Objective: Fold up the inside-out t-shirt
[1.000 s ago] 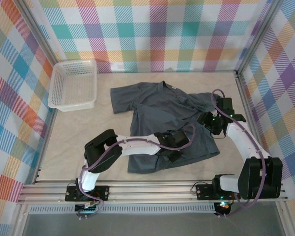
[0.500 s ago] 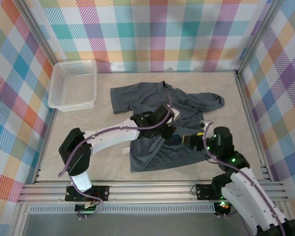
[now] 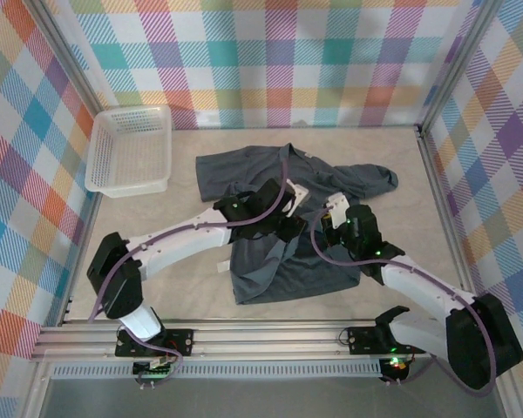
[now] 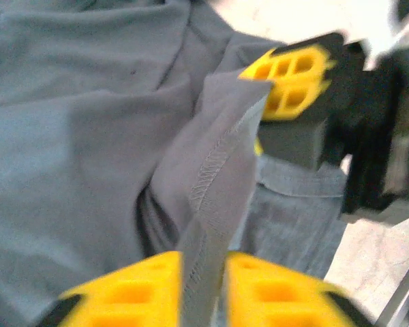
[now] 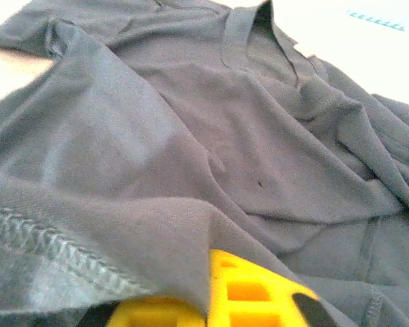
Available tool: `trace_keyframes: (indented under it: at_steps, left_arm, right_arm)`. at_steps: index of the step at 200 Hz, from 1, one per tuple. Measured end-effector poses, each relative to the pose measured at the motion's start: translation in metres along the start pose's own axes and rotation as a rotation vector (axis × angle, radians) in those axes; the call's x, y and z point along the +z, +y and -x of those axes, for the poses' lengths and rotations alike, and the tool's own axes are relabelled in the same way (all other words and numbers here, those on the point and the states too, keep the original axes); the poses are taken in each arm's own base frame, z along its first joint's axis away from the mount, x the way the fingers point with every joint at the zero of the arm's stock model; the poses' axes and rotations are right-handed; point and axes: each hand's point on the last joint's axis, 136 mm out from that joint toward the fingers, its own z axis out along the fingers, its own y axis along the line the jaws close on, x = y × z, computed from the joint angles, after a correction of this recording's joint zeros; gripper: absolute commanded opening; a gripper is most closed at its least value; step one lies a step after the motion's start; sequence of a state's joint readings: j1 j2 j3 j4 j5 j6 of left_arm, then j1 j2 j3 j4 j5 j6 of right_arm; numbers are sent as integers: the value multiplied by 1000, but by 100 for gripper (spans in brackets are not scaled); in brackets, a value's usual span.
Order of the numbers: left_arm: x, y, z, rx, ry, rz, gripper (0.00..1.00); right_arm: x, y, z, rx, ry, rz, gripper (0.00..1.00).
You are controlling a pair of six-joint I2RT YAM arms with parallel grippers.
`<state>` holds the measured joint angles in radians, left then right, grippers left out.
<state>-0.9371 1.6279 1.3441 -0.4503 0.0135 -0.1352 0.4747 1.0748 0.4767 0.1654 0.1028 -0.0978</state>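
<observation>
- The t-shirt (image 3: 279, 274) lies in the middle of the table (image 3: 157, 226), bunched up, with one sleeve out to the far left.
- The left pincer (image 4: 203, 289) pinches a thin strip of the hem (image 4: 211, 163) between its yellow pads.
- The right pincer (image 3: 329, 225) is pressed together, just beside the left one. It seems to pinch the same hem a little farther along.
- The strip in the left pincer is thin. It may slip out if the arms pull apart fast.
- The two pincers are very near each other. They may bump if one turns.
- Each pincer may hold two layers and not one. Then the shirt lifts as a lump and the fold comes out crooked.
- The cloth is soft, dark grey-blue and floppy, with many creases. It sags where nothing holds it.
- The hem has a neat line of stitches and feels thicker than the rest, I think.
- The basket (image 3: 129, 150) is white plastic mesh, stiff and boxy, at the far left, well apart from the shirt.
</observation>
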Motion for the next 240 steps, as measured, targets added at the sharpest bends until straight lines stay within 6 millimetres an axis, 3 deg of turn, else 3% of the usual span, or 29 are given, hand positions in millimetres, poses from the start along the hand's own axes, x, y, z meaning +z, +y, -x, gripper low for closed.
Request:
trace_keyframes:
  at_steps: [16,32,51,66,93,114,123,132,140,145,151,170,178,187,195,214,240]
  left_arm:
    - [3,0,-11,2,-1,-6,68]
    - [19,-6,-34,16,18,-32,99]
    - [45,-14,-68,25,79,-52,100]
    - [66,-17,-83,15,116,-65,100]
    - [90,-13,-90,-11,126,-41,100]
    - [94,11,-77,-35,77,95,97]
    - [92,21,-70,-61,54,133,92]
    - [89,34,-65,-102,39,157,78]
    - [85,47,-59,-142,26,165,50]
    - [82,54,-56,-171,16,163,21]
    - [77,61,-51,-199,3,161,0]
    - [56,71,-31,-272,-44,98,0]
    - [48,67,-22,-285,-63,59,0]
    - [38,58,-11,-289,-71,9,0]
    - [32,48,1,-294,-82,-33,0]
    - [18,31,24,-300,-96,-98,0]
    - [11,25,32,-320,-92,-121,0]
  right_arm:
    - [-6,7,15,21,-21,44,0]
    - [-14,10,27,61,-47,69,0]
    - [-22,12,32,103,-67,84,0]
    - [-27,13,35,127,-69,90,0]
    - [-30,12,42,162,-63,89,0]
    - [-33,8,46,179,-71,65,0]
    - [-35,5,47,187,-74,48,0]
    - [-38,0,48,191,-82,23,0]
    - [-41,-5,50,195,-94,0,0]
    - [-43,-8,51,197,-101,-12,0]
    - [-45,-12,52,199,-108,-26,1]
    - [-46,-23,50,214,-107,-73,12]
    - [-45,-25,47,223,-97,-82,20]
    - [-45,-25,45,229,-87,-78,36]
    - [-44,-23,43,234,-78,-64,42]
    - [-47,0,45,240,-76,74,39]
    - [-57,48,47,245,-100,278,35]
